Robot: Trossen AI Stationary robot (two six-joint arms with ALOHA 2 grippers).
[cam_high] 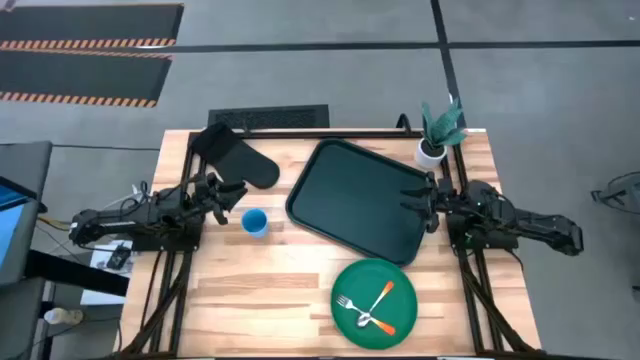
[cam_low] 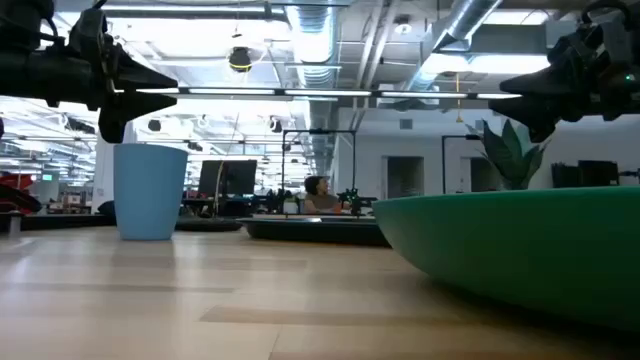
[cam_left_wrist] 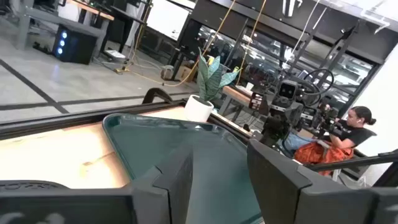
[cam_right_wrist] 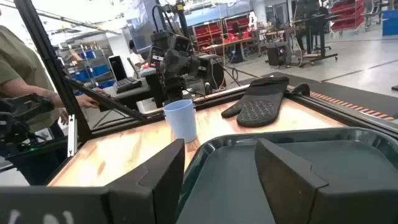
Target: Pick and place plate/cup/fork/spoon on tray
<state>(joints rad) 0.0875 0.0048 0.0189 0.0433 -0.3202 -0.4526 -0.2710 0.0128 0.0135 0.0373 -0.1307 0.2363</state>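
The green plate [cam_high: 375,303] lies on the table near its near edge, right of centre. The fork [cam_high: 355,310] and the spoon [cam_high: 382,296], both orange-handled, lie crossed on it. The blue cup [cam_high: 254,222] stands upright on the table left of the dark tray [cam_high: 360,198]. My left gripper [cam_high: 232,197] is open and empty, above the table just left of the cup. My right gripper [cam_high: 416,200] is open and empty over the tray's right rim. The cup also shows in the right wrist view [cam_right_wrist: 181,120] and the low view [cam_low: 149,190].
A black oven mitt [cam_high: 238,158] lies at the table's far left. A white pot with a green plant [cam_high: 438,130] stands at the far right corner, beside the tray. Bare wood lies at the near left. People show in the room beyond the table.
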